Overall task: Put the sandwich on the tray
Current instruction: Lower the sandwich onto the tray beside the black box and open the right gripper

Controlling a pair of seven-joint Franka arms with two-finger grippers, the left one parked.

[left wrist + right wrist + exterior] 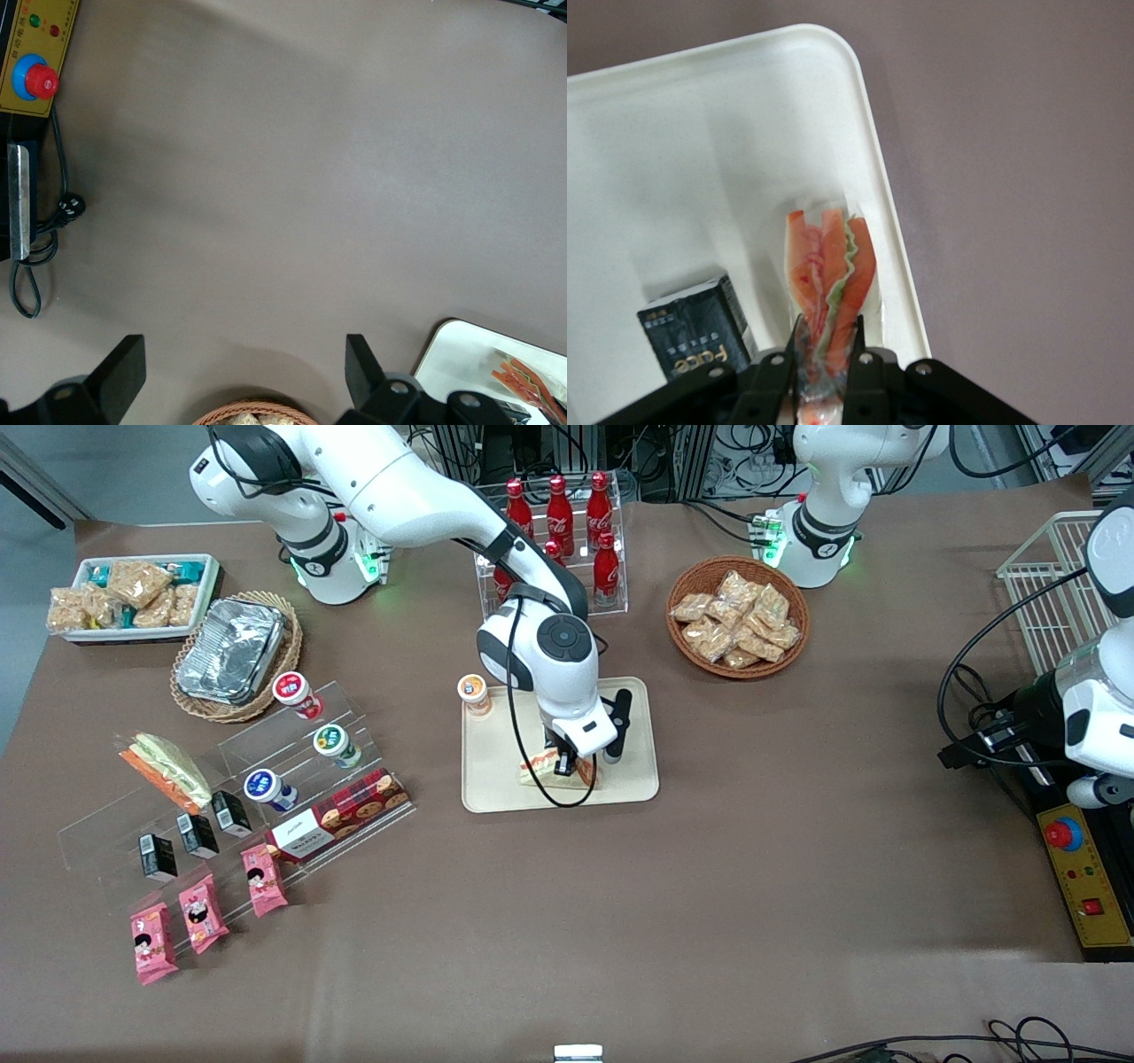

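The gripper (pixel 826 359) clenches the sandwich (pixel 828 274) low over the tray (pixel 638 779), toward its 6 o'clock rim, beside a black box (pixel 695 328). Best settle it flat, inside the rim, before letting go.

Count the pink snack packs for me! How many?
3. The pink snack packs lie in a row on the front, lowest step of the clear stand. None look hidden. The hand holds the sandwich over the tray.
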